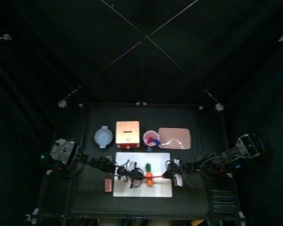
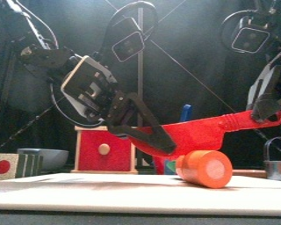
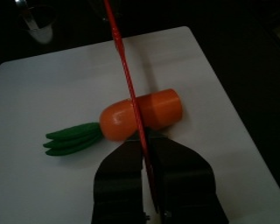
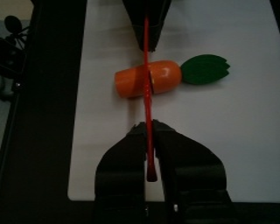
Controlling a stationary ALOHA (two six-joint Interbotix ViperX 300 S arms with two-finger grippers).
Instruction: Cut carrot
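Blade and carrot are crossing at right angles. The carrot [image 4: 150,77] is lying on the white board [image 4: 241,131] at centre frame in the right wrist view, long axis running left to right, green tip right. You are seeing the red knife [image 4: 146,105] resting across its middle, the right gripper [image 4: 150,168] pinching one end and the left gripper [image 3: 146,171] pinching the other. Pressing straight down looks like the move; the left arm is sitting nearer.

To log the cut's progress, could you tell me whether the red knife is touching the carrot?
Touching. In the left wrist view, the red knife lies across the carrot, its edge pressed into the orange body on the white board.
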